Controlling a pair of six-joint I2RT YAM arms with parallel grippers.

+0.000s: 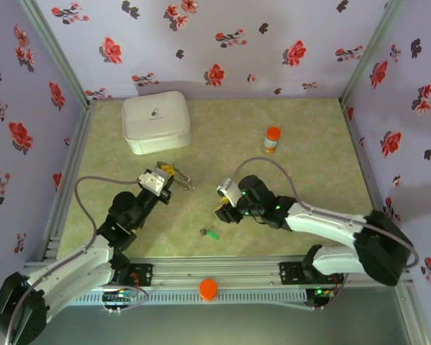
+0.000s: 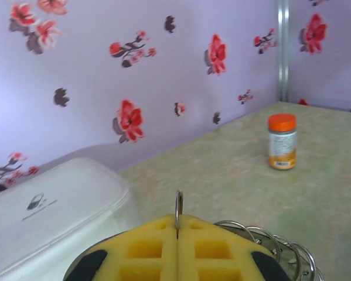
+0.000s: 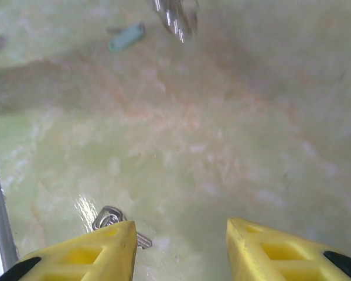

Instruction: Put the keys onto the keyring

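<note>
The left gripper [image 1: 168, 172] sat over the left-centre of the green marbled table [image 1: 309, 180], its jaws pressed fully together on the keyring [image 1: 183, 179]. In the left wrist view the two yellow fingers [image 2: 146, 249] met with no gap. The thin edge of the keyring [image 2: 178, 206] stood upright out of the seam of the left gripper [image 2: 177, 225], and more of its wire loops fanned out to the right of the pads. Beyond them lay the white case [image 2: 52, 211], and the orange-capped bottle [image 2: 281, 140] stood upright farther off by the floral wall. From above, the white case [image 1: 156, 122] was in the far left part of the table and the orange-capped bottle [image 1: 272, 140] to the right of centre, well apart from both arms. The right gripper [image 1: 222, 211] was low over the middle of the table with its jaws partly spread and nothing between them. Its wrist view showed the right gripper [image 3: 181, 234] open over bare table, with a small silver key [image 3: 109, 218] lying flat just beside the left-hand finger [image 3: 99, 254], partly hidden by it. A green-tagged key [image 1: 211, 233] lay on the table near that gripper, towards the near edge. It appeared as the small silver key at the lower left of the right wrist view. An orange round object [image 1: 209, 289] rested on the front rail between the arm bases.
</note>
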